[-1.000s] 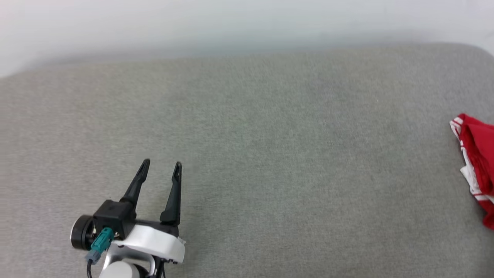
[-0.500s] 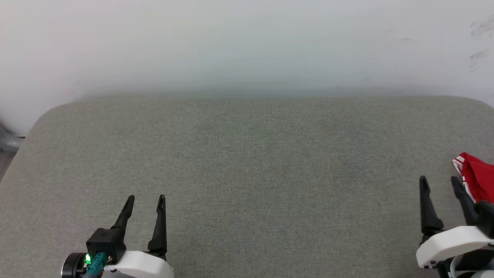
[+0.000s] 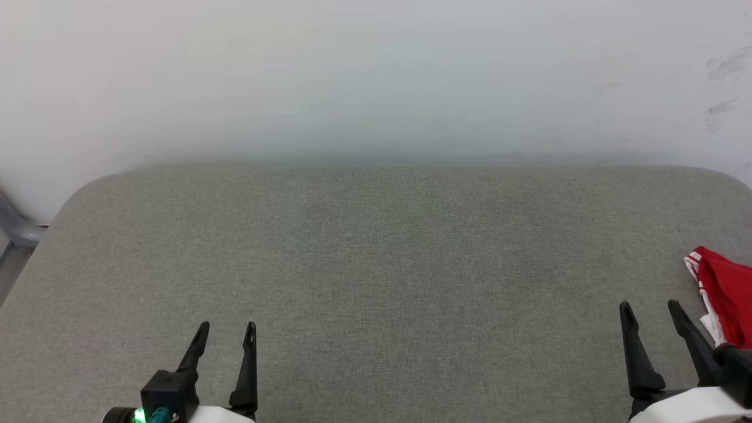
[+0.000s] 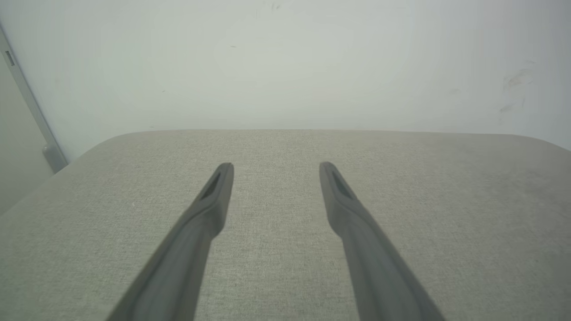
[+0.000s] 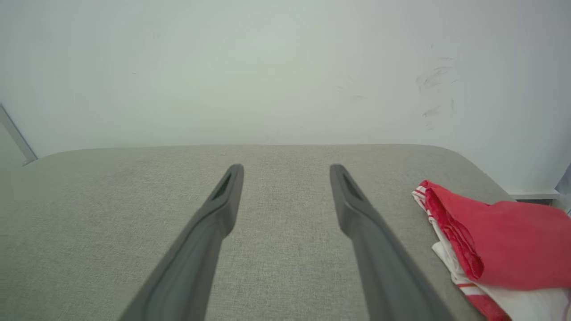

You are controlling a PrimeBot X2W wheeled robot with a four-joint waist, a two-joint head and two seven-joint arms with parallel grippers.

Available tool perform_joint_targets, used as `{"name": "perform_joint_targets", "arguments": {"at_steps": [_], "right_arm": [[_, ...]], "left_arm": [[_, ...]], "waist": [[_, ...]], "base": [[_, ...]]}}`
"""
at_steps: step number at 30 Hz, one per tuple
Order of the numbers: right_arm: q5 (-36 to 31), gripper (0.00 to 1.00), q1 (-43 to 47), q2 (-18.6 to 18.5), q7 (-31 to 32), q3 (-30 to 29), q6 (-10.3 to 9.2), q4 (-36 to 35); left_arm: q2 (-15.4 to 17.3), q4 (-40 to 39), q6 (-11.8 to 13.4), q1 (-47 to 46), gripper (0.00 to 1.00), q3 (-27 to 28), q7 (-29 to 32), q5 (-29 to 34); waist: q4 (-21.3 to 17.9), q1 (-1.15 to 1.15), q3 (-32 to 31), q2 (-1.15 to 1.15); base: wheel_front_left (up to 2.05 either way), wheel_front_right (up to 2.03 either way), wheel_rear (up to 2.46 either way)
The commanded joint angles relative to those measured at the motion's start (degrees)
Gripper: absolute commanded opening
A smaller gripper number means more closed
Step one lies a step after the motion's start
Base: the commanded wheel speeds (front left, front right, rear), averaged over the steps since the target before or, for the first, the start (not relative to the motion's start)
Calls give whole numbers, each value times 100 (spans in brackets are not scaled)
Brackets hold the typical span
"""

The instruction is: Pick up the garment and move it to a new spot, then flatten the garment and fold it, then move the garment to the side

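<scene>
The garment [image 3: 727,294] lies folded at the right edge of the grey padded surface [image 3: 376,252], red with white and striped trim; the right wrist view shows the garment [image 5: 495,240] as a flat stack just right of the fingers. My right gripper [image 3: 650,306] stands open at the lower right, a little left of the cloth and apart from it, nothing between its fingers [image 5: 361,214]. My left gripper [image 3: 227,325] is open at the lower left, empty, far from the garment. Its fingers [image 4: 214,196] hover over bare fabric.
A pale wall [image 3: 376,76] rises behind the surface. A grey metal bracket [image 3: 17,226] shows past the left corner. The surface's rounded edges fall away at left and at right behind the garment.
The head camera has tilted up and shifted, bringing the wall and the right gripper into view. Both grippers sit lower in the picture and stay open. The garment lies where it was.
</scene>
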Motion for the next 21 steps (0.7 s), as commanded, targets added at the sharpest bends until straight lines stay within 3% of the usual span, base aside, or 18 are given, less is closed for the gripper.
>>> {"name": "perform_joint_targets", "arguments": {"at_steps": [1,19,20,21], "right_arm": [[60,100,120,18,24,17,-5,-70],[93,100,101,20,140,133,-5,-189],[85,0,152,3,147,121,0,-183],[87,0,158,3,144,122,1,-151]], "left_arm": [[-9,-24,11,71,100,-12,-25,52],[-64,-57,-101,-82,100,10,-26,238],[-63,-44,-101,-33,0,5,-1,214],[-72,-16,-101,-19,0,0,4,208]], "waist": [[-6,0,-20,0],[57,0,-47,0],[60,1,-56,0],[61,1,-57,0]], "base": [[0,0,0],[0,0,0],[0,0,0],[0,0,0]]}}
